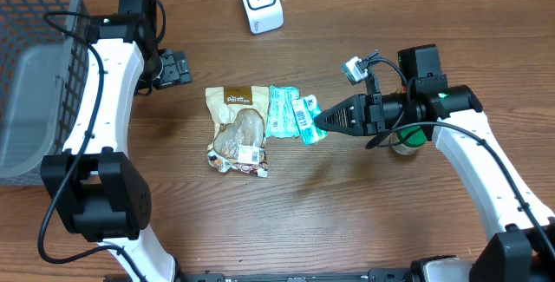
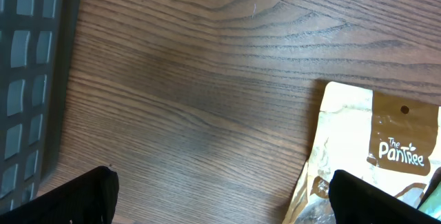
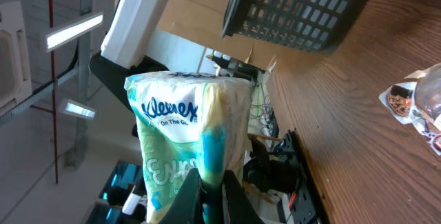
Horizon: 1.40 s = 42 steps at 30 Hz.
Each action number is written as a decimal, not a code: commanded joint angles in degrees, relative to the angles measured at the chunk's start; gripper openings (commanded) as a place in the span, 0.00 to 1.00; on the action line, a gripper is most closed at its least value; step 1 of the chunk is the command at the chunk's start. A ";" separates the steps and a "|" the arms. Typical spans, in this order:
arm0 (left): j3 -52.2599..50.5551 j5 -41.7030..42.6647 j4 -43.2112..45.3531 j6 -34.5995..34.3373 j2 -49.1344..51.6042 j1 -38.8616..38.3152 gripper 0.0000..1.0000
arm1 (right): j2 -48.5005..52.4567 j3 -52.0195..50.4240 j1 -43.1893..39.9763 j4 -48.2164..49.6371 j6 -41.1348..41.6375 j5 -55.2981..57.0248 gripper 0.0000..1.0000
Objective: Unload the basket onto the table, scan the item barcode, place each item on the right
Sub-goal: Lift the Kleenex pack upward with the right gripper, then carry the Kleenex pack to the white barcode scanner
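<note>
**Kleenex pack point(image 3: 186, 148) pinched at one end: slip risk**

At 9 o'clock a wire basket point(image 1: 26, 22) is set, the left gripper point(image 1: 176, 67) held wide apart beside it. At centre a snack pouch point(image 1: 236, 126) is laid, the pack just at its 3 o'clock. The pack is clamped by the right gripper point(image 1: 319, 119); it could be twisted loose, its barcode turned from the scanner point(image 1: 260, 3) at 12 o'clock. Nothing is seen between.

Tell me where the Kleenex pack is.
Overhead view, centre: the Kleenex pack is pinched in the right gripper, just beside the brown Pantree pouch, with the white scanner beyond it.
</note>
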 commanded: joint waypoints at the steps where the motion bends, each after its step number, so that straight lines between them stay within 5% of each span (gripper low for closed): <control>1: 0.92 -0.74 0.04 0.24 -0.85 -0.39 1.00 | -0.83 1.36 -0.26 0.13 -0.90 -1.90 0.04; 14: 0.92 -0.72 0.04 0.24 -0.85 -0.39 1.00 | -0.83 1.36 -0.26 0.13 -0.90 0.59 0.04; 27: 0.92 -0.72 0.04 0.24 -0.85 -0.39 1.00 | -0.83 1.25 -0.26 -1.16 -0.90 15.72 0.04; 36: 0.92 -0.74 0.04 0.22 -0.85 -0.39 1.00 | -0.81 0.87 -0.20 -0.90 0.94 51.74 0.04; 42: 0.92 -0.74 0.04 0.22 -0.85 -0.39 1.00 | -0.81 1.97 2.23 3.08 6.49 65.13 0.04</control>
